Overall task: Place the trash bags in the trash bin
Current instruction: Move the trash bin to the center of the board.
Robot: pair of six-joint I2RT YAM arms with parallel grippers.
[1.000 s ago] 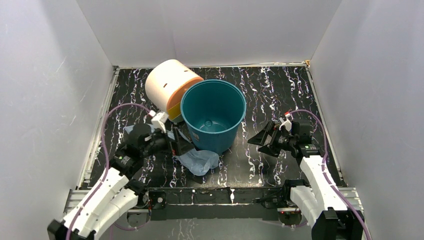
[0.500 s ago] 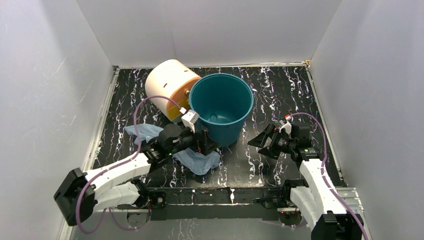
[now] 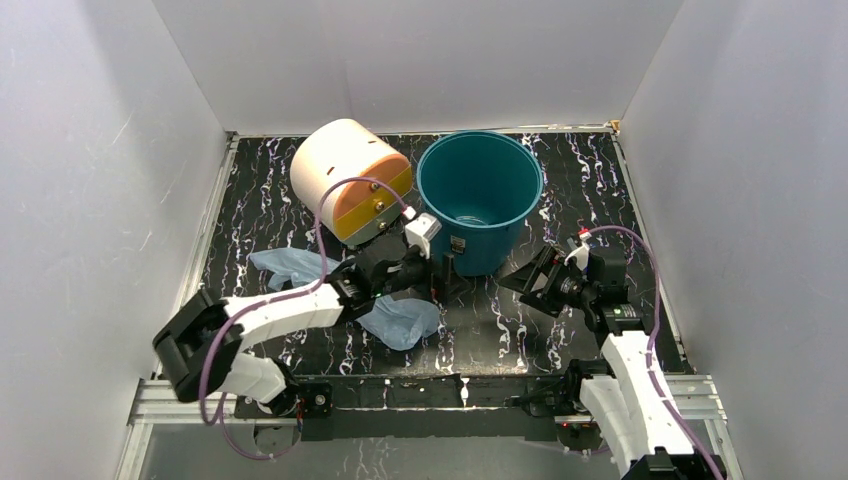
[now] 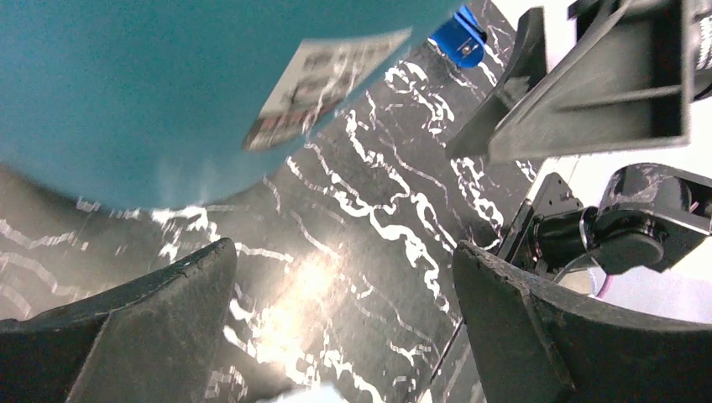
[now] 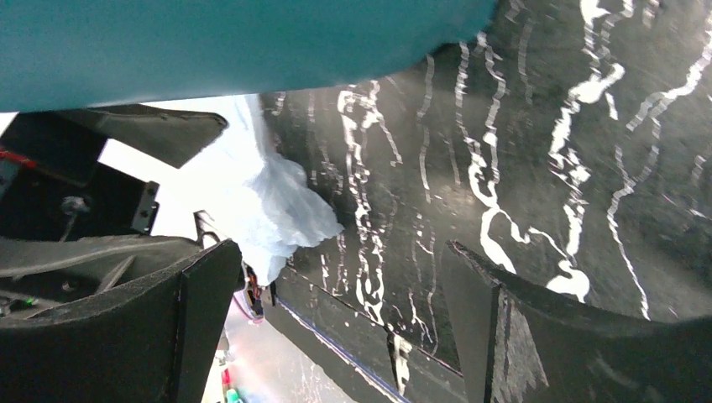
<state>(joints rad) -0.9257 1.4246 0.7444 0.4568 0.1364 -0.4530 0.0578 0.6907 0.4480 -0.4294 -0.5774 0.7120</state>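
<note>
room: white walls [image 3: 420,60] on three sides of a black table [image 3: 580,185] veined in white.
bin [image 3: 495,250]: upright toward the back of the table, right of centre, mouth up; nothing of the bag shows inside it.
label [image 4: 323,67]: white, on the bin's near side, blurred in the left wrist view.
drum [image 3: 340,165]: cream and orange, on its side just left of the bin, orange end facing the arms.
bag [image 3: 400,322]: pale blue, crumpled flat on the table in front of the bin; the left arm crosses over it, one part showing left of the arm, one part right.
left gripper [image 3: 438,278]: low by the bin's near-left base, jaws wide apart, nothing between them but bare table.
right gripper [image 3: 527,283]: near the bin's right base, pointing left, jaws wide apart and holding nothing; its view takes in the bin wall above and the bag beyond.
two grippers: they face each other in front of the bin, apart.
blue object [image 4: 460,38]: small, on the table past the bin, seen in the left wrist view only.
</note>
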